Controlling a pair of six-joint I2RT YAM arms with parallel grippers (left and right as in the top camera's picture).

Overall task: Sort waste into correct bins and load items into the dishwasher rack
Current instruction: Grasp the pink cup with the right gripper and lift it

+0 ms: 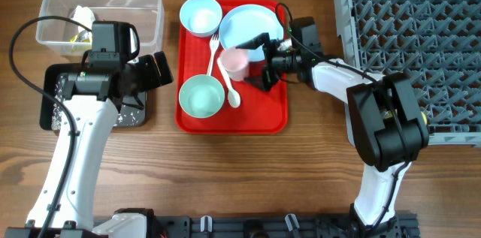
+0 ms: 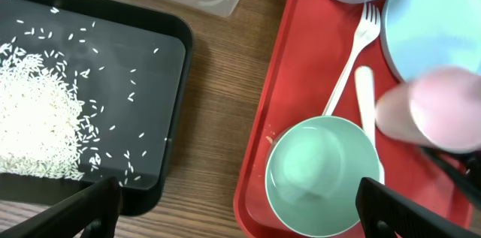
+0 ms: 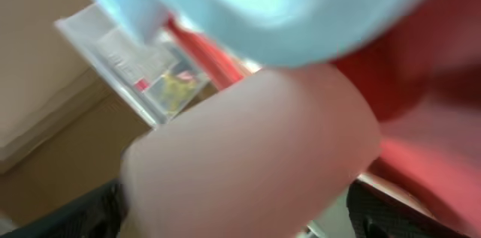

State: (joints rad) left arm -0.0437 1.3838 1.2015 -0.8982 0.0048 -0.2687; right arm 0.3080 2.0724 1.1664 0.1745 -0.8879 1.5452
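Our right gripper (image 1: 255, 61) is open around the pink cup (image 1: 234, 61); left gripper (image 2: 240, 204) open. Swinging carelessly could clip the fork (image 1: 213, 54).

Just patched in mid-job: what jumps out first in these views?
The red tray at table centre draws the eye: on it the right pincer brackets the pink cup, which fills the blurred right wrist view. A pale-blue bowl, a mint-green bowl, a plate, a fork and a spoon lie around it. At left, white rice lies heaped in the black tray.
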